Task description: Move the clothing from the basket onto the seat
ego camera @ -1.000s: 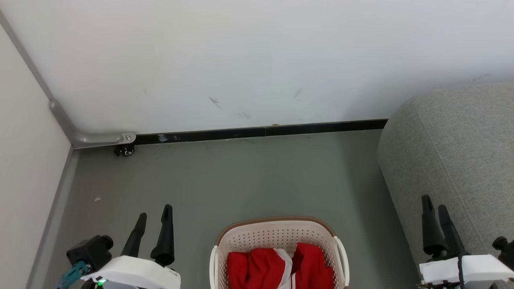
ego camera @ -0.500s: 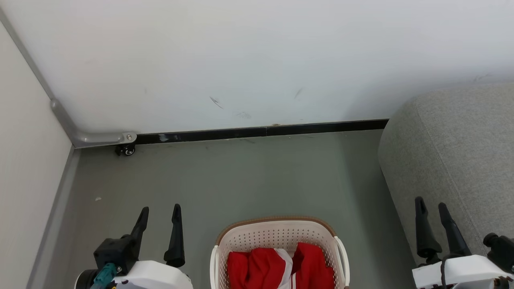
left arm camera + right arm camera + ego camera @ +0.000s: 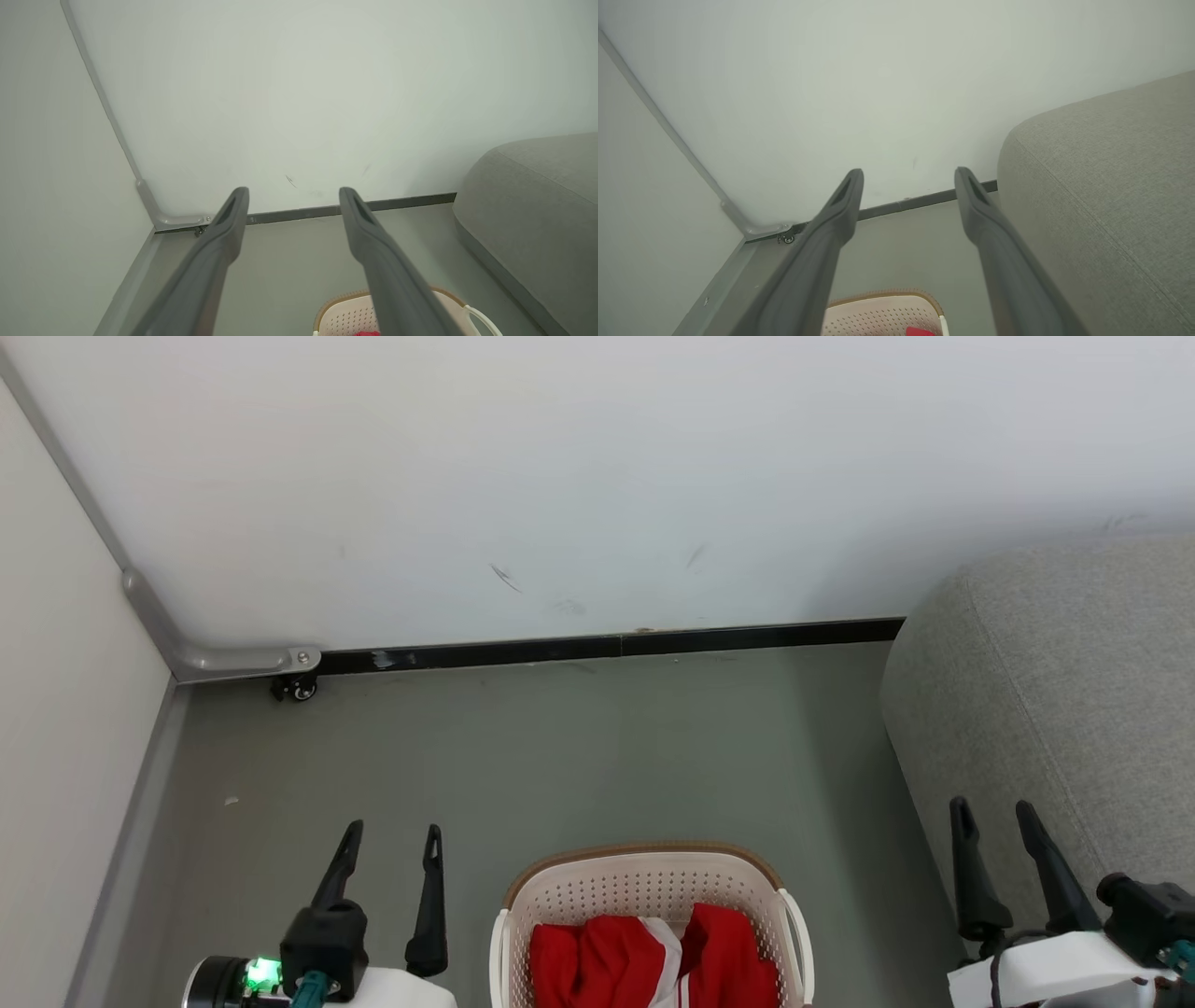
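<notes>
The cream basket (image 3: 644, 882) with its brown rim stands on the floor at the bottom centre of the head view, and red clothing (image 3: 616, 959) with a white panel lies inside it. The grey seat (image 3: 1055, 709) rises at the right. My left gripper (image 3: 392, 835) hangs open to the left of the basket, nothing between its fingers. My right gripper (image 3: 992, 809) is open too, in front of the seat's side. In the left wrist view the basket (image 3: 345, 313) peeks up beside the left gripper (image 3: 293, 193). The right wrist view shows the right gripper (image 3: 908, 173), the basket (image 3: 882, 310) and the seat (image 3: 1101, 186).
A white wall (image 3: 560, 476) with a black skirting strip (image 3: 607, 642) closes the far side. A pale panel (image 3: 56, 709) with a metal rail and a small caster (image 3: 297, 688) bounds the left. Grey floor (image 3: 560, 747) lies between wall and basket.
Both grippers have stayed at about the same height in the head view; the left one has shifted right towards the basket and the right one slightly left. Both stay open. The basket and clothing lie unmoved.
</notes>
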Controlling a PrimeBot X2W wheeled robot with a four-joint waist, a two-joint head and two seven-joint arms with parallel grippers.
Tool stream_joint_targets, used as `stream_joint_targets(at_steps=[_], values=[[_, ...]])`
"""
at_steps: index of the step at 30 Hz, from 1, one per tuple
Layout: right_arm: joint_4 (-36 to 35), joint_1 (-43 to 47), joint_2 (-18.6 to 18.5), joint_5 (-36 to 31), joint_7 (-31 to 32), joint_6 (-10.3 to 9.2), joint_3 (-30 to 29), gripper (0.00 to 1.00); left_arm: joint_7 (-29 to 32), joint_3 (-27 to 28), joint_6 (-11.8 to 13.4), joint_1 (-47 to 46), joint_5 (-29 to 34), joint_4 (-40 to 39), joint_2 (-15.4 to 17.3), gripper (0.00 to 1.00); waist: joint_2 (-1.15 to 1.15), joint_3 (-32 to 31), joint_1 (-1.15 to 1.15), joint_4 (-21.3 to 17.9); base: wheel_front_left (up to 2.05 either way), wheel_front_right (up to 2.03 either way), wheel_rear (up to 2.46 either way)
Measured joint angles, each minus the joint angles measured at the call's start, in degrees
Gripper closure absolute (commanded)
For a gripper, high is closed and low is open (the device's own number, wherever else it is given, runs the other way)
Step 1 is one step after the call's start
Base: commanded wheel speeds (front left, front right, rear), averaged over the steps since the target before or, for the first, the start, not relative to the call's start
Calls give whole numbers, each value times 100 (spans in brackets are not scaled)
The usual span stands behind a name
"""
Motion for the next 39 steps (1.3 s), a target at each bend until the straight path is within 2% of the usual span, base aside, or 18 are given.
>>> stream_joint_targets(at_steps=[8, 39], values=[[1, 19, 1, -681, -59, 0, -9, 0, -165, -131, 242, 0, 683, 99, 13, 0, 0, -26, 0, 3, 0, 0, 0], [99, 33, 1, -483, -58, 1, 66, 0, -188, 52, 342, -1, 673, 376, -38, 0, 0, -83, -1, -6, 0, 0, 0]])
